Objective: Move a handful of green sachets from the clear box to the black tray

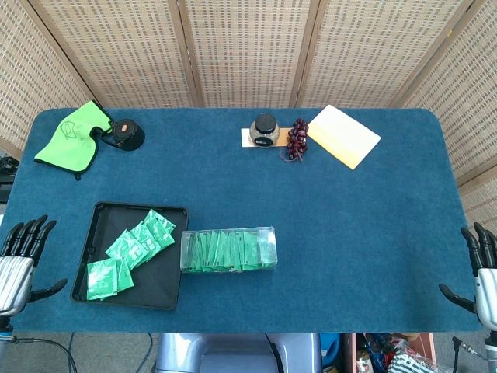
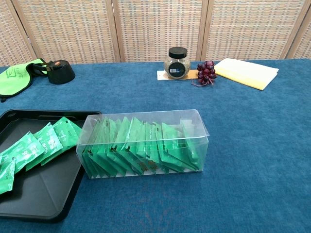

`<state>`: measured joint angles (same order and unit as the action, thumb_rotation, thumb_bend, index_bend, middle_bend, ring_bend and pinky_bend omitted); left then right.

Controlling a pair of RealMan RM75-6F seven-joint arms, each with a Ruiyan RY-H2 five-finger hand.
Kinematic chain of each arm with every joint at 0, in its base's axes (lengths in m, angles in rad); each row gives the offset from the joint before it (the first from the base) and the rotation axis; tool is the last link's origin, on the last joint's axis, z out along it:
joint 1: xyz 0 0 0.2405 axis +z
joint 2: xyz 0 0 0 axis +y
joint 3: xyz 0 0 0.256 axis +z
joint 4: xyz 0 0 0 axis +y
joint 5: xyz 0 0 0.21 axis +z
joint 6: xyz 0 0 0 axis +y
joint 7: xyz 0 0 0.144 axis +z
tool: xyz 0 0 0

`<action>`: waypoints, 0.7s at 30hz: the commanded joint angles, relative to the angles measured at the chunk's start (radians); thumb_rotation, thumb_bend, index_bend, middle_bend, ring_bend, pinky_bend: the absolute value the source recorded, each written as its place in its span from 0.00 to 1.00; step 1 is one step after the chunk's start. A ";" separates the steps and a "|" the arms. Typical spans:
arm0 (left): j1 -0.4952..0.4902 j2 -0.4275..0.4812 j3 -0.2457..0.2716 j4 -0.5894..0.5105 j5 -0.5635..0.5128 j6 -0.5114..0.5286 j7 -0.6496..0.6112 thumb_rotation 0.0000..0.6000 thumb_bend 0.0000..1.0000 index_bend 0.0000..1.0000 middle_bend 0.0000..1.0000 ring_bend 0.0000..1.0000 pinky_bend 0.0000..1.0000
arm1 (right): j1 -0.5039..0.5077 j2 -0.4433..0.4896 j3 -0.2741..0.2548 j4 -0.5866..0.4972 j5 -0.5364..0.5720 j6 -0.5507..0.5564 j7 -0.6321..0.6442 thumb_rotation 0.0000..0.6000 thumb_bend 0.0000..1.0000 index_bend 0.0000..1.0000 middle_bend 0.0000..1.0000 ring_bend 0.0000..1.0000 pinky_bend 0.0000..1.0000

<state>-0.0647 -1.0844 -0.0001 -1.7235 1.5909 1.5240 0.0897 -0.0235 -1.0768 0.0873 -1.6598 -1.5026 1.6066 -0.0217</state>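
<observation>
My left hand hangs off the tabletop's near-left corner, fingers spread, holding nothing; my right hand sits off the near-right corner, seemingly spread too, though partly cut off. Just beside my left lies the black tray with several green sachets; touching its right side stands the clear box, full; the blue tabletop lies bare between box and right hand.

The left hand and right hand hang empty at opposite edges, fingers spread and pointing forward.
</observation>
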 commanded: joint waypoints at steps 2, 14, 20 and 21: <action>0.000 -0.001 0.001 0.000 0.000 -0.001 0.002 1.00 0.10 0.00 0.00 0.00 0.00 | 0.000 0.000 -0.001 0.001 -0.002 0.000 0.000 1.00 0.00 0.00 0.00 0.00 0.00; -0.045 -0.015 -0.004 0.017 0.045 -0.041 -0.052 1.00 0.10 0.00 0.00 0.00 0.00 | 0.002 0.000 0.001 -0.007 0.004 -0.006 -0.006 1.00 0.00 0.00 0.00 0.00 0.00; -0.162 -0.029 -0.017 0.027 0.106 -0.172 -0.103 1.00 0.10 0.00 0.00 0.00 0.00 | 0.011 0.001 0.007 -0.008 0.036 -0.036 -0.015 1.00 0.00 0.00 0.00 0.00 0.00; -0.190 -0.030 -0.024 0.023 0.116 -0.201 -0.105 1.00 0.10 0.00 0.00 0.00 0.00 | 0.013 0.002 0.011 -0.008 0.045 -0.042 -0.014 1.00 0.00 0.00 0.00 0.00 0.00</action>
<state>-0.1947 -1.1083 -0.0109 -1.6995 1.6750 1.3852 0.0022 -0.0137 -1.0754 0.0936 -1.6681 -1.4669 1.5722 -0.0356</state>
